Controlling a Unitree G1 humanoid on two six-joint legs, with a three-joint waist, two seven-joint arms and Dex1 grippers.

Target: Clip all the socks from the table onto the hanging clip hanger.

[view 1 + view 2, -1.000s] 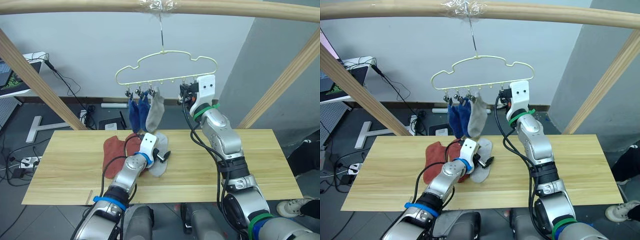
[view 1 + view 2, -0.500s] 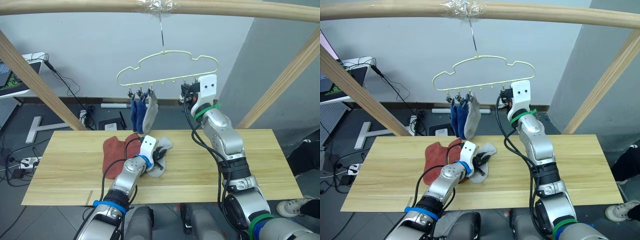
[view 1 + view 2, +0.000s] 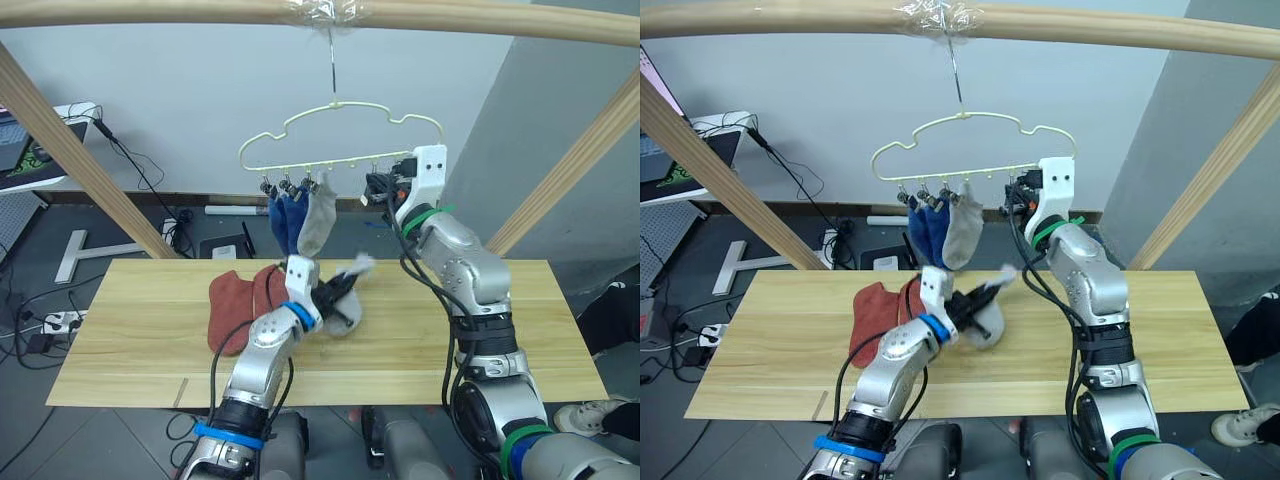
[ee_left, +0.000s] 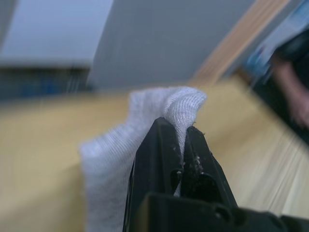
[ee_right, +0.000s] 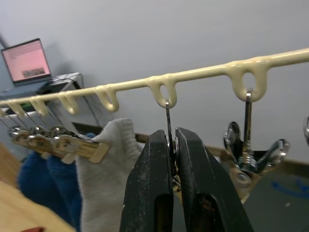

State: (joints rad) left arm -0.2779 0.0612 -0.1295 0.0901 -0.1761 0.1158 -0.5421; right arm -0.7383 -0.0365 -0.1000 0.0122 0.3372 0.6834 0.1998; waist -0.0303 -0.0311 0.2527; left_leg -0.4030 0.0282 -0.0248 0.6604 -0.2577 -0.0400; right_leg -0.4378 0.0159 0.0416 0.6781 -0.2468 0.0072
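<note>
My left gripper [image 4: 175, 128] is shut on a light grey sock [image 4: 120, 154] and holds it just above the table [image 3: 520, 320], near the middle [image 3: 345, 310]. Two rust-red socks [image 3: 238, 300] lie on the wood to its left. The pale-yellow clip hanger [image 3: 340, 135] hangs from the top pole. Two blue socks [image 3: 283, 218] and one grey sock [image 3: 318, 222] are clipped under its left half. My right gripper [image 5: 170, 140] is up at the hanger's lower bar [image 5: 193, 75], shut on a clip's wire. A free metal clip [image 5: 246, 159] hangs beside it.
A thick wooden pole frame [image 3: 150, 12] spans the top, with slanted legs on both sides [image 3: 60, 150]. A laptop [image 5: 26, 60] stands in the background. Cables and a power strip [image 3: 55, 322] lie on the floor left of the table.
My left gripper closed on the grey sock and lifted it off the table, up and to the right. The right gripper stayed at the hanger's clip.
</note>
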